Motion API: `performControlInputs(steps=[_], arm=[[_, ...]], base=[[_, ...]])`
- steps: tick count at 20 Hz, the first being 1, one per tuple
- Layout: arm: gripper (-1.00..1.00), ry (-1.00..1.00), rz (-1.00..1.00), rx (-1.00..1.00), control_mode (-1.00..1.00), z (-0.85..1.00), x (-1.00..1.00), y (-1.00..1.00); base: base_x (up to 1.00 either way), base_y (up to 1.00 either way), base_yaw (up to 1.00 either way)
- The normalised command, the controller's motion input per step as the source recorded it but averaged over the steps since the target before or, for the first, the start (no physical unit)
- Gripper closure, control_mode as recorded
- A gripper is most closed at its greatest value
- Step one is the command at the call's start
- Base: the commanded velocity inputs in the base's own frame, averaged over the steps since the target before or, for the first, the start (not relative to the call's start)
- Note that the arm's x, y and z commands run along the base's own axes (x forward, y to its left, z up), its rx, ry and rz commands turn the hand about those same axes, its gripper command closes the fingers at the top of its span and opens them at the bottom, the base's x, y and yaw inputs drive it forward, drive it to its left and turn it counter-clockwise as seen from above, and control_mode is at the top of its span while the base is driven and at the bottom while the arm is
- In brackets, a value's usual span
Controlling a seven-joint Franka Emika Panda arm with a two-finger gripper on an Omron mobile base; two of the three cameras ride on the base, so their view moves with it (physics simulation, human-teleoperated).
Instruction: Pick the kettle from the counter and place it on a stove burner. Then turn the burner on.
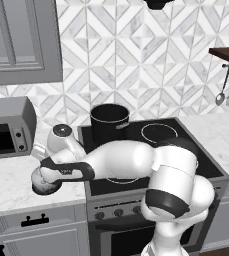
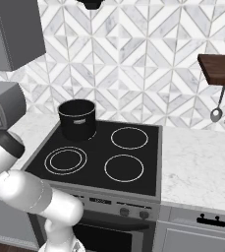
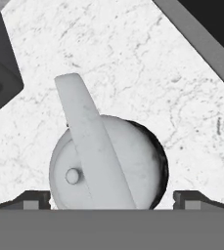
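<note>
Silver-grey domed metal kettle [image 3: 108,163] with an arched top handle sits on the white marble-look counter [image 3: 147,73], left of the black-glass stove. The two-finger gripper [image 3: 111,199] hangs directly above it, jaws spread wide with one dark tip on either side of the body, not closed on it. A tall black cooking pot [image 1: 109,123] stands on the stove's back-left; the double-ringed burner [image 2: 65,160] lies bare in front.

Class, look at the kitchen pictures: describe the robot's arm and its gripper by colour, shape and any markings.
The arm is glossy white, built of thick rounded segments with dark grey to black bands at the joints. No cables or readable markings show. The gripper ends in two small dark, blocky fingertips.
</note>
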Motion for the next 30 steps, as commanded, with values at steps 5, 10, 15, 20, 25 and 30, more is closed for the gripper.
performControlInputs(steps=[5,10,15,20,25,30], arm=[[-1.00,0.00,-0.04,0.00,-1.00,0.00,0.00,-0.08],[-1.00,0.00,0.00,0.00,-1.00,0.00,0.00,0.00],[-1.00,0.00,0.00,0.00,-1.00,0.00,0.00,0.00],[1.00,0.00,0.00,0.00,-1.00,0.00,0.00,0.00],[1.00,0.01,0.00,0.00,-1.00,0.00,0.06,0.00],[1.00,0.02,0.00,0.00,-1.00,0.00,0.08,0.00]], base=[[0.00,0.00,0.00],[0.00,0.00,0.00],[0.00,0.00,0.00],[0.00,0.00,0.00],[0.00,0.00,0.00],[0.00,0.00,0.00]])
